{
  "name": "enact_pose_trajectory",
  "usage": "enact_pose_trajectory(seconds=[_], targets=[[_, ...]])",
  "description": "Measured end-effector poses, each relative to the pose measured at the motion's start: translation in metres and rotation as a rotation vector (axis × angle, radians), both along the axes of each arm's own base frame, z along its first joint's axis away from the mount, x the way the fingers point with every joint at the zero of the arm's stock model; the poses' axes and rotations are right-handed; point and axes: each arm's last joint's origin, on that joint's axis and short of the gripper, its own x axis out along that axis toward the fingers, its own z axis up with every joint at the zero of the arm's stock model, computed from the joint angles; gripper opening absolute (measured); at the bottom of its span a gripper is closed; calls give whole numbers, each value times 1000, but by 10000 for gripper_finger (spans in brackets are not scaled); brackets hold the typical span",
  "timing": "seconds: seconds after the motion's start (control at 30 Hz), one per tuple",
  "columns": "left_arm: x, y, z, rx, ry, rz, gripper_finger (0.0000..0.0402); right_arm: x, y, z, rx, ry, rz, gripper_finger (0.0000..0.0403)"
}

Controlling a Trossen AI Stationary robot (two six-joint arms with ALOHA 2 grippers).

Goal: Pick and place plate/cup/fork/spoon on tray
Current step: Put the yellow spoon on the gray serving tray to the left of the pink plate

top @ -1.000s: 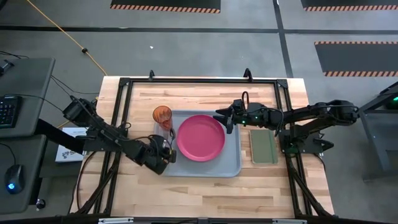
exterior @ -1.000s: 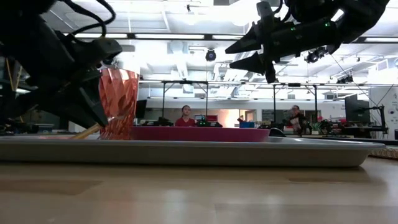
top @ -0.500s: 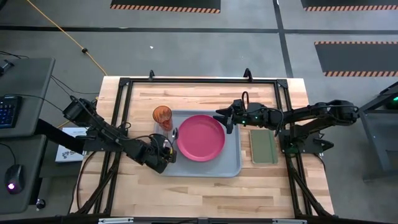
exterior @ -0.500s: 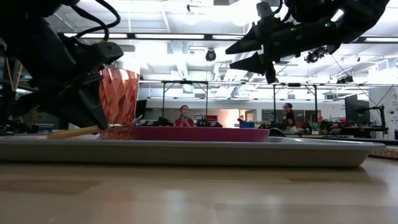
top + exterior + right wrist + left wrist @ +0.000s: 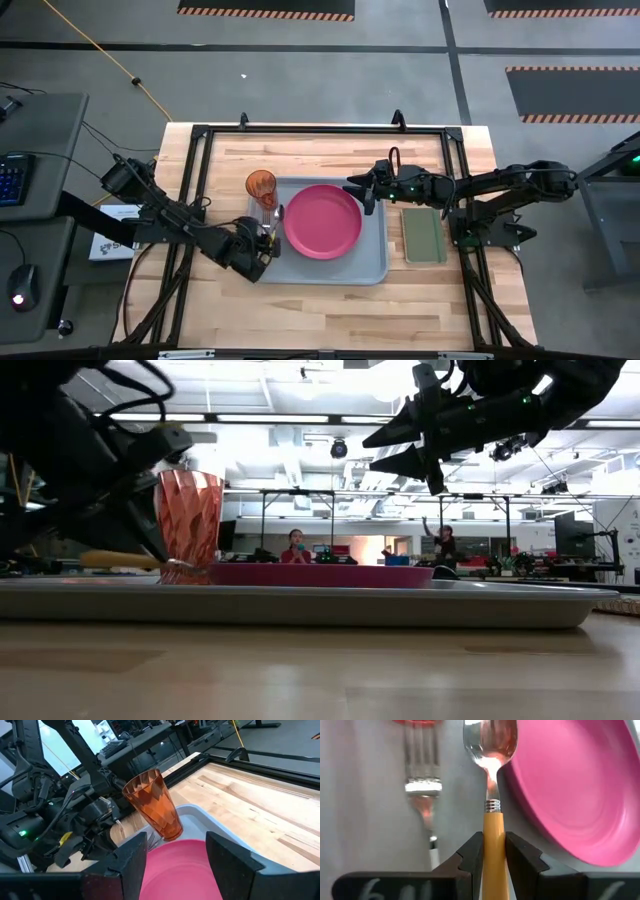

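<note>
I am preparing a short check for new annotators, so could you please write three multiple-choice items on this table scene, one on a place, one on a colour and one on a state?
1. Where does the cup stand?
A. on the green pad
B. in a corner of the tray
C. on the plate

2. What colour is the handle of the spoon?
A. yellow
B. blue
C. black

3. What is the left gripper doing?
A. hanging open
B. gripping the fork
C. gripping the spoon

Answers: 1 B, the high view shows the cup in the tray's corner beside the plate. 2 A, the left wrist view shows a yellow handle. 3 C, its fingers pinch the spoon's handle, with the fork lying free beside it.
</note>
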Motion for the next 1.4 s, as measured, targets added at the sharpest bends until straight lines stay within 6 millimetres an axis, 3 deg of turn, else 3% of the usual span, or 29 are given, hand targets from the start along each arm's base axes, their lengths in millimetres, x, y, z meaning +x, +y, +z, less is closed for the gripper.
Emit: enact_pose_trajectory(seconds=[0.27, 0.6, 0.77, 0.93, 1.1, 1.23, 1.4], targets=[[-9, -3, -4, -6, -14, 104, 70, 0, 0, 0, 0, 0, 0, 195], [3, -5, -9, 13, -18, 13, 70, 0, 0, 0, -1, 4, -7, 195], [-3, 4, 6, 32, 16, -15, 70, 0, 0, -1, 0, 8, -7, 195], [-8, 11, 21, 139, 108, -218, 69, 0, 0, 0, -1, -1, -7, 195], [-1, 23, 20, 138, 269, -489, 49, 0, 0, 0, 0, -7, -8, 195], [1, 30, 19, 218, 372, -728, 8, 0, 0, 0, 1, -7, -8, 195], [4, 33, 20, 283, 435, -937, 1, 0, 0, 0, 0, -7, -10, 195]])
